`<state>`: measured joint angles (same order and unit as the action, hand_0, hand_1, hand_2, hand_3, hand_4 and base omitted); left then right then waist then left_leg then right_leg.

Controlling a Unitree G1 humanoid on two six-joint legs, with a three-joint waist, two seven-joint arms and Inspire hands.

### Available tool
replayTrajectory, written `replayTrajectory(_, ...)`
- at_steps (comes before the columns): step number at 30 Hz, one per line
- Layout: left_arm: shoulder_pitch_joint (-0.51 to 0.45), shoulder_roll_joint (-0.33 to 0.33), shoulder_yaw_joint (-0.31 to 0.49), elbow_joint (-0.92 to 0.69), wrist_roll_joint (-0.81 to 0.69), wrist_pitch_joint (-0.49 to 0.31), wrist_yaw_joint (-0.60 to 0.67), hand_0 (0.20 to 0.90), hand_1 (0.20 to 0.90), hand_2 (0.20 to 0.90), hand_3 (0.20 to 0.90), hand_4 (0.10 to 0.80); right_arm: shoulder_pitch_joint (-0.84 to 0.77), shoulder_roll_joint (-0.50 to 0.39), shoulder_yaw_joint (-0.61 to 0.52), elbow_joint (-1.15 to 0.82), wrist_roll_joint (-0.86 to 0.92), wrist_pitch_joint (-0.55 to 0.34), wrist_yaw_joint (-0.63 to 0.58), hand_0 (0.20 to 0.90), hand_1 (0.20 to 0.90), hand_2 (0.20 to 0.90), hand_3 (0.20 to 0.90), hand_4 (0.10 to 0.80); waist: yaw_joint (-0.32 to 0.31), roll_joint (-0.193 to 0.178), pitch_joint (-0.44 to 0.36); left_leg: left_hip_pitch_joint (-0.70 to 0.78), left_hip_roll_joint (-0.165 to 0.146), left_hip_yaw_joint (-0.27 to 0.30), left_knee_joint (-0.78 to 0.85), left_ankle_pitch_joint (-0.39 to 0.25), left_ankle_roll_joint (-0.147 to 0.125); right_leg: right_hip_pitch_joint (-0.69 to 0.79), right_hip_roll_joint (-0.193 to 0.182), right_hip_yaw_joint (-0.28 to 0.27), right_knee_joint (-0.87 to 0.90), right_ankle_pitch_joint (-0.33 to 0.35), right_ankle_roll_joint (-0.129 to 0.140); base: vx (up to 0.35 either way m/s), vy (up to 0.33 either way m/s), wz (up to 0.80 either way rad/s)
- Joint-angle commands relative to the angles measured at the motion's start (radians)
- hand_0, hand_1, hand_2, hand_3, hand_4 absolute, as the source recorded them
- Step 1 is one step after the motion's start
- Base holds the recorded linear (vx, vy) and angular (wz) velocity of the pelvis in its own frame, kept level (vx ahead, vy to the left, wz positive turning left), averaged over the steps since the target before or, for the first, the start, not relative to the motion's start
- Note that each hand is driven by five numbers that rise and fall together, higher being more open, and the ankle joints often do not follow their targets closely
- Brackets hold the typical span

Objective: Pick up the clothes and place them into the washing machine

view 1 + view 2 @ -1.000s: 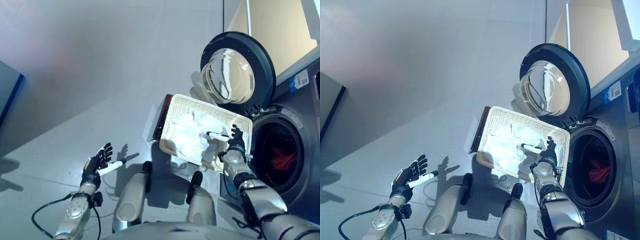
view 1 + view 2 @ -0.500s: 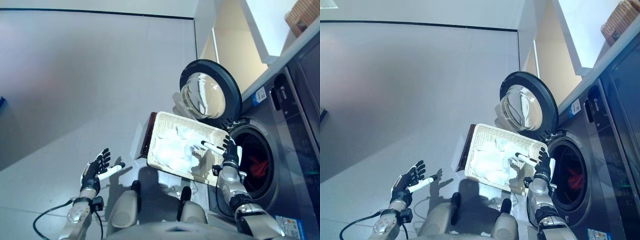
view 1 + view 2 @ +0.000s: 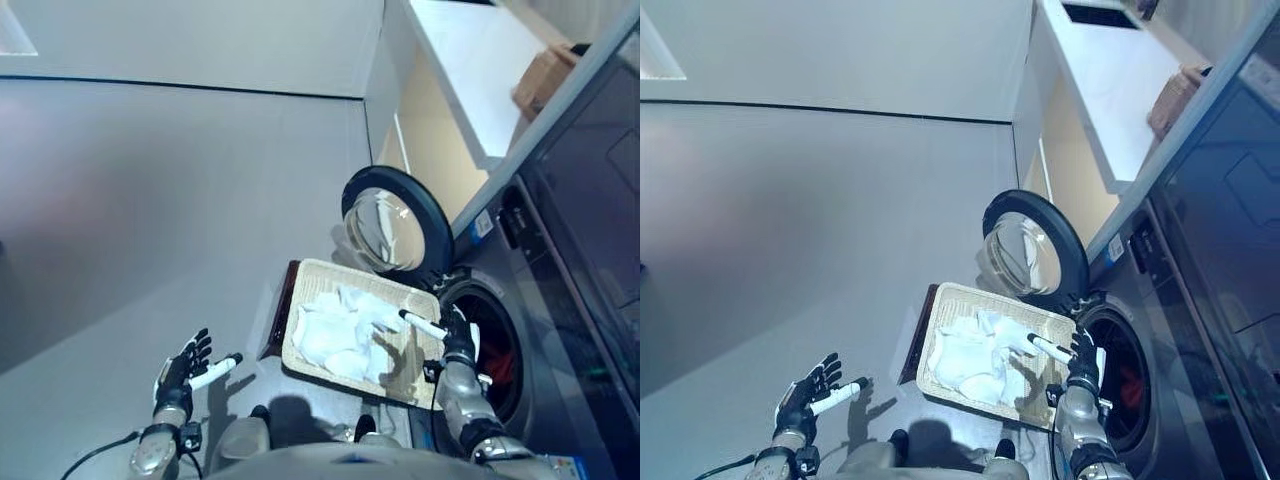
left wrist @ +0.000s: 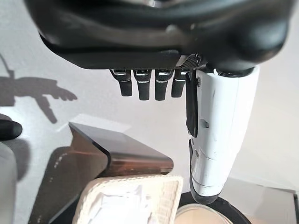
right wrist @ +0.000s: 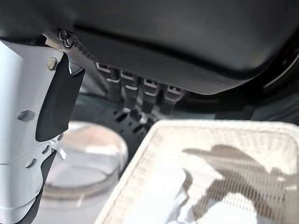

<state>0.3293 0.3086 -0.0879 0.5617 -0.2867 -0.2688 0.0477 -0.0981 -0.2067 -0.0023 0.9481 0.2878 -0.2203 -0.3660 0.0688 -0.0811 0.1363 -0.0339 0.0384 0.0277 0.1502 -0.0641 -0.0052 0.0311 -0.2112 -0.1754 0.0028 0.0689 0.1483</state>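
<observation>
- A white countertop stood at the upper right, beyond the machines.
- A woven wicker basket sat on that countertop at its right edge (a brownish box-like shape in the left eye view).
- A dark glossy appliance front filled the right side.
- A dark brown stand lay on the grey floor, touching the white laundry basket's left side.
- A beige wall panel stood below the countertop.
</observation>
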Motion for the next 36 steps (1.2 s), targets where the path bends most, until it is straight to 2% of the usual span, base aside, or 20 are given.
replayTrajectory(1,-0.025,-0.013,0.025,-0.002,0.045,-0.078,0.018,0.900,0.900,0.900,0.900,0.800,0.006,-0.024,-0.038,-0.092,0.036,-0.093,0.024,0.900,0.900,0.900,0.900,0.800,-0.002,0.023,-0.051,0.042,0.057,-0.017,-0.157,0.118,-0.046,0.007,0.004,-0.024,0.033,-0.012,0.027,-0.015,0.040,-0.10)
replayTrajectory(8,-0.049,-0.033,0.036,0.058,0.056,-0.076,0.029,0.900,0.900,0.900,0.900,0.800,0.100,0.020,-0.021,-0.137,0.080,-0.105,0.079,0.900,0.900,0.900,0.900,0.800,-0.012,0.020,-0.060,0.082,0.061,-0.013,-0.113,0.092,-0.040,0.044,0.014,0.001,0.051,-0.027,0.019,-0.016,0.011,-0.13)
replayTrajectory(11,-0.044,-0.038,0.040,0.046,0.054,-0.079,0.025,0.900,0.900,0.900,0.900,0.800,0.117,0.023,-0.012,-0.147,0.074,-0.103,0.094,0.900,0.900,0.900,0.900,0.800,-0.009,0.023,-0.065,0.088,0.063,-0.011,-0.118,0.103,-0.040,0.049,0.013,0.002,0.052,-0.024,0.017,-0.002,-0.002,-0.03)
replayTrajectory(12,-0.048,-0.039,0.036,0.050,0.055,-0.077,0.024,0.900,0.900,0.900,0.900,0.800,0.129,0.022,-0.011,-0.155,0.072,-0.101,0.095,0.900,0.900,0.900,0.900,0.800,-0.009,0.024,-0.063,0.095,0.064,-0.011,-0.122,0.101,-0.043,0.061,0.014,-0.001,0.051,-0.033,0.018,0.000,0.000,0.00)
replayTrajectory(13,-0.066,-0.027,0.024,0.048,0.063,-0.077,0.016,0.900,0.900,0.900,0.900,0.800,0.155,0.017,-0.034,-0.173,0.084,-0.109,0.099,0.900,0.900,0.900,0.900,0.800,-0.017,0.025,-0.063,0.083,0.074,0.016,-0.132,0.132,-0.062,0.077,0.016,-0.026,0.043,-0.031,0.020,-0.019,-0.012,0.08)
replayTrajectory(16,-0.040,-0.042,0.025,0.038,0.055,-0.076,0.002,0.900,0.900,0.900,0.900,0.800,0.189,0.012,-0.033,-0.192,0.069,-0.101,0.111,0.900,0.900,0.900,0.900,0.800,-0.027,0.028,-0.082,0.107,0.087,0.029,-0.173,0.138,-0.063,0.082,0.023,-0.048,0.042,-0.052,0.019,-0.016,0.011,0.37)
replayTrajectory(19,-0.028,-0.049,0.025,0.026,0.049,-0.074,0.005,0.900,0.900,0.900,0.900,0.800,0.194,0.010,-0.033,-0.195,0.072,-0.098,0.110,0.900,0.900,0.900,0.900,0.800,-0.029,0.029,-0.083,0.110,0.091,0.022,-0.172,0.135,-0.058,0.072,0.029,-0.030,0.044,-0.049,0.016,0.002,0.000,0.05)
replayTrajectory(20,-0.021,-0.051,0.026,0.008,0.043,-0.075,0.004,0.900,0.900,0.900,0.900,0.800,0.198,0.009,-0.030,-0.201,0.072,-0.095,0.119,0.900,0.900,0.900,0.900,0.800,-0.023,0.028,-0.083,0.103,0.085,-0.004,-0.160,0.132,-0.054,0.064,0.031,-0.016,0.047,-0.049,0.013,-0.070,0.002,-0.12)
replayTrajectory(21,-0.017,-0.052,0.031,-0.001,0.044,-0.080,0.001,0.900,0.900,0.900,0.900,0.800,0.198,-0.001,-0.021,-0.195,0.061,-0.097,0.131,0.900,0.900,0.900,0.900,0.800,-0.008,0.020,-0.078,0.085,0.053,-0.084,-0.140,0.123,-0.046,0.049,0.031,-0.001,0.053,-0.041,0.007,-0.042,-0.002,-0.15)
replayTrajectory(23,-0.020,-0.053,0.034,0.004,0.040,-0.080,0.001,0.900,0.900,0.900,0.900,0.800,0.191,-0.002,-0.019,-0.186,0.058,-0.097,0.128,0.900,0.900,0.900,0.900,0.800,-0.005,0.017,-0.072,0.083,0.045,-0.106,-0.131,0.110,-0.045,0.053,0.030,0.000,0.062,-0.047,0.007,-0.025,-0.006,-0.24)
replayTrajectory(26,-0.023,-0.056,0.031,0.012,0.038,-0.074,-0.005,0.900,0.900,0.900,0.900,0.800,0.185,0.008,-0.020,-0.176,0.060,-0.096,0.126,0.900,0.900,0.900,0.900,0.800,-0.006,0.015,-0.077,0.075,0.055,-0.090,-0.138,0.114,-0.041,0.062,0.030,-0.001,0.059,-0.051,0.012,-0.003,0.029,-0.03)
replayTrajectory(29,-0.037,-0.043,0.027,0.005,0.039,-0.071,-0.008,0.900,0.900,0.900,0.900,0.800,0.184,0.008,-0.018,-0.182,0.067,-0.100,0.127,0.900,0.900,0.900,0.900,0.800,-0.014,0.015,-0.073,0.064,0.057,-0.099,-0.135,0.121,-0.039,0.053,0.033,0.019,0.077,-0.062,0.011,-0.004,0.034,0.05)
replayTrajectory(30,-0.047,-0.034,0.024,-0.001,0.036,-0.072,-0.005,0.900,0.900,0.900,0.900,0.800,0.185,0.010,-0.013,-0.196,0.072,-0.103,0.125,0.900,0.900,0.900,0.900,0.800,-0.022,0.015,-0.068,0.055,0.057,-0.107,-0.129,0.125,-0.039,0.040,0.038,0.037,0.109,-0.074,0.009,-0.052,0.007,0.24)
replayTrajectory(31,-0.063,-0.021,0.022,0.004,0.040,-0.075,0.007,0.900,0.900,0.900,0.900,0.800,0.181,0.014,-0.006,-0.194,0.082,-0.105,0.124,0.900,0.900,0.900,0.900,0.800,-0.034,0.012,-0.054,0.047,0.059,-0.112,-0.127,0.124,-0.036,0.018,0.056,0.080,0.137,-0.087,0.003,-0.063,0.004,0.36)
replayTrajectory(34,-0.068,-0.027,0.025,0.018,0.041,-0.078,0.024,0.900,0.900,0.900,0.900,0.800,0.174,0.021,0.003,-0.178,0.081,-0.102,0.125,0.900,0.900,0.900,0.900,0.800,-0.033,0.015,-0.054,0.050,0.065,-0.114,-0.129,0.126,-0.035,0.000,0.066,0.094,0.155,-0.093,-0.002,-0.004,-0.024,0.20)
replayTrajectory(36,-0.058,-0.039,0.034,0.002,0.025,-0.079,0.026,0.900,0.900,0.900,0.900,0.800,0.167,0.008,0.004,-0.165,0.071,-0.099,0.120,0.900,0.900,0.900,0.900,0.800,-0.013,0.011,-0.049,0.049,0.013,-0.227,-0.082,0.096,-0.028,0.006,0.074,0.131,0.132,-0.082,-0.008,0.022,-0.024,-0.13)
